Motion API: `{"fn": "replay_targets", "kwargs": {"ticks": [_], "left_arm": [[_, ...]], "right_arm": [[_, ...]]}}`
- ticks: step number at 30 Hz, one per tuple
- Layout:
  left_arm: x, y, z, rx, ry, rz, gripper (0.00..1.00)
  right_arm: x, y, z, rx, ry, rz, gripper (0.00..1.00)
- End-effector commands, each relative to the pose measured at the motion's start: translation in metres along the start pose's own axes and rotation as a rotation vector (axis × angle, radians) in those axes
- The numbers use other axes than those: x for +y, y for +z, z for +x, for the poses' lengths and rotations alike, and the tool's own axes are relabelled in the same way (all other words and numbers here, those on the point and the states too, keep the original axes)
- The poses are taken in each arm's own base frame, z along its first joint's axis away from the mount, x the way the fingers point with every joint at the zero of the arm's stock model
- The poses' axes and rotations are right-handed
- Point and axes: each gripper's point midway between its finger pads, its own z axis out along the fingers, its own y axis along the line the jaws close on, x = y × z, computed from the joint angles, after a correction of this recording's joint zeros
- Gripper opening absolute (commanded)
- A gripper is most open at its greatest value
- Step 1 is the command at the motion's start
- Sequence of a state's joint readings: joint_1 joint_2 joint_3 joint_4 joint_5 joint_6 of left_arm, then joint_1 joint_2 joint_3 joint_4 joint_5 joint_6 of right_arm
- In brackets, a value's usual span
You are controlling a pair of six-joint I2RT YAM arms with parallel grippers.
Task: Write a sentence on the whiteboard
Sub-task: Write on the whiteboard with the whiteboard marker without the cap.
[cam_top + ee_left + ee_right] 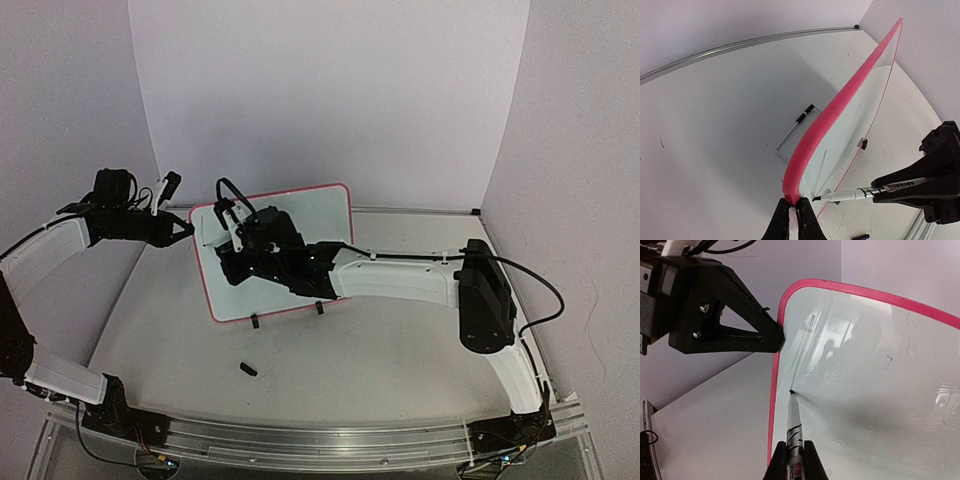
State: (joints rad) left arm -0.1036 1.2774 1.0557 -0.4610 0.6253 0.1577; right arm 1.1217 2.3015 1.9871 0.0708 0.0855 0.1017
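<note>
Whiteboard (325,215) one, marker (794,420) one, grippers (795,209) (795,454) two

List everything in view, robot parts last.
whiteboard: one, white with pink-red rim, standing mid-table
feet: two, black, under the board's near edge
wire prop: one, metal, black-tipped, behind the board
marker: one, white with black tip, tip against the board
small piece: one, black, on the table before the board
table: one, white
left gripper: one, black, shut on the board's corner rim
right gripper: one, black, shut on the marker
</note>
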Motion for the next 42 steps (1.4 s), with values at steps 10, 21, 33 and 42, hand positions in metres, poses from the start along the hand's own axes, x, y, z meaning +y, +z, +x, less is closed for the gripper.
{"fn": "replay_targets", "kwargs": {"ticks": [10,21,33,42], "left_arm": [[0.000,0.000,0.000,-0.001,0.031,0.000,0.00],[0.004,0.000,0.000,0.003,0.027,-0.024,0.00],[0.003,0.000,0.001,0.003,0.026,-0.019,0.00],[0.002,-0.001,0.000,-0.001,0.026,-0.015,0.00]], "right_arm": [[-0.013,-0.016,-0.051,-0.124,0.027,-0.008,0.00],[-0.001,-0.052,-0.081,-0.230,0.051,-0.099,0.00],[0.005,-0.031,-0.083,-0.230,0.036,-0.112,0.00],[0.002,-0.016,-0.072,-0.189,0.027,-0.087,0.00]]}}
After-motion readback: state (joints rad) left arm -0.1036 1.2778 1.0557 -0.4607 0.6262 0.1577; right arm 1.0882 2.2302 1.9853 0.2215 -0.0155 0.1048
